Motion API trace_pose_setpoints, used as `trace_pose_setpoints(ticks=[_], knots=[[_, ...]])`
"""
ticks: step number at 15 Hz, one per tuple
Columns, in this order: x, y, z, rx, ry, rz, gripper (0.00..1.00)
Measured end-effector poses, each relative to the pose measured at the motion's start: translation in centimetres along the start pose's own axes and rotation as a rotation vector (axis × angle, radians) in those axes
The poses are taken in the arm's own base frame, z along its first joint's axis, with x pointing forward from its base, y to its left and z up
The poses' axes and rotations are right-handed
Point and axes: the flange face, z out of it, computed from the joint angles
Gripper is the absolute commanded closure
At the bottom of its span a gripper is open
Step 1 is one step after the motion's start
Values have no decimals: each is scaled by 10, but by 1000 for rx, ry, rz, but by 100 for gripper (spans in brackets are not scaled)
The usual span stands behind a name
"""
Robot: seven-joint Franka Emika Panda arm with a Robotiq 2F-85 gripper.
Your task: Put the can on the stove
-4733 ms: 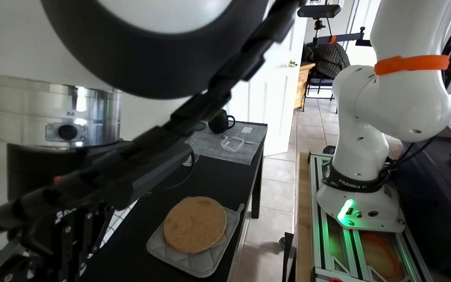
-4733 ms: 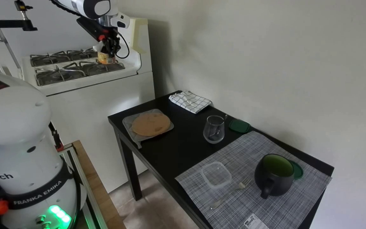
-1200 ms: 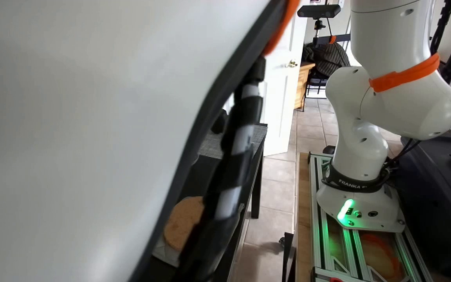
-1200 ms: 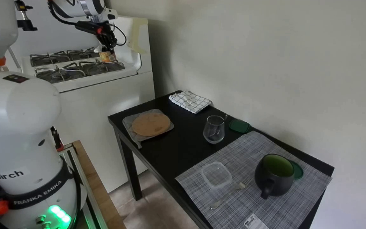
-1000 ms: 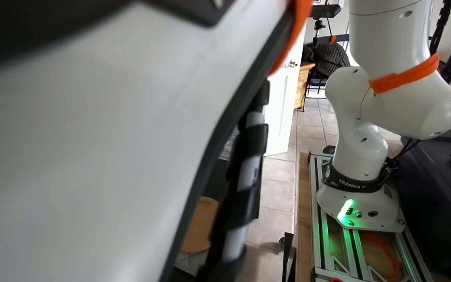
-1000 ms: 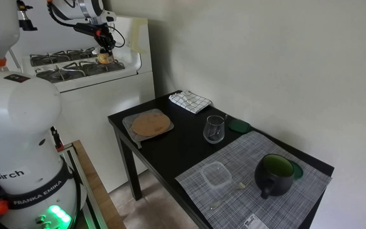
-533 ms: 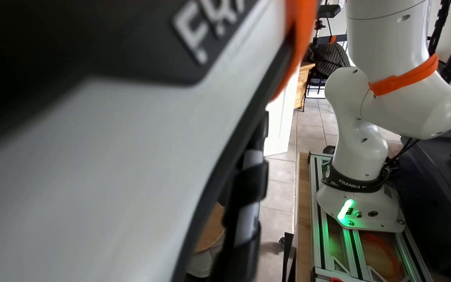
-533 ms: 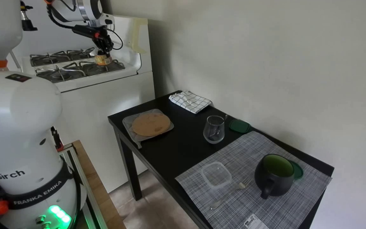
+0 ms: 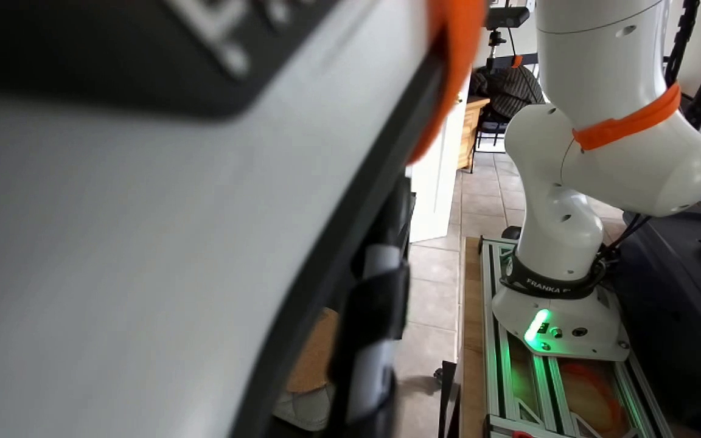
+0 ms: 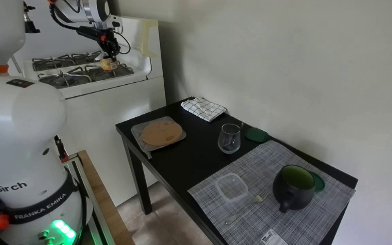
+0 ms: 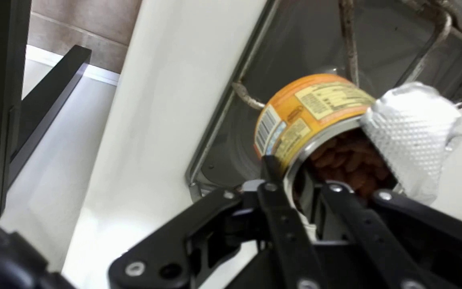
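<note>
Evidently, the can [image 11: 315,114] is held by the gripper [image 11: 291,176]: in the wrist view its wall is pinched at the rim between the jaws, one inside and one outside. Only there are bean-like contents [image 11: 347,160] and a foil lid [image 11: 413,136], folded back to the right, clearly shown; in an exterior view the can is seen too small for them. By that view, though, its place is given: over the near right burner grate [image 11: 349,44] of the white stove [image 10: 114,109], at the far left beyond the black table [image 10: 199,146]. Whether the grate is touched cannot be told. On the table, a brown disc [image 10: 162,132] is laid on a grey pad [image 10: 137,134]. In an exterior view, the left is mostly covered by a blurred arm link [image 9: 174,243], and the disc is partly hidden.
</note>
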Motion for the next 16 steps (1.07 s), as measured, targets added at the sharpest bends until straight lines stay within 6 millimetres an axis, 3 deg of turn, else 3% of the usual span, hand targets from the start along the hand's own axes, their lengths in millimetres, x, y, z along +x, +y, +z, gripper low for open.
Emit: trace_pose_setpoints(ticks=[6, 7, 12, 16], knots=[[2, -2, -3, 20, -6, 16, 4], [3, -2, -4, 24, -5, 21, 1], [20, 13, -18, 45, 11, 76, 0], [49, 62, -35, 34, 44, 170, 0]])
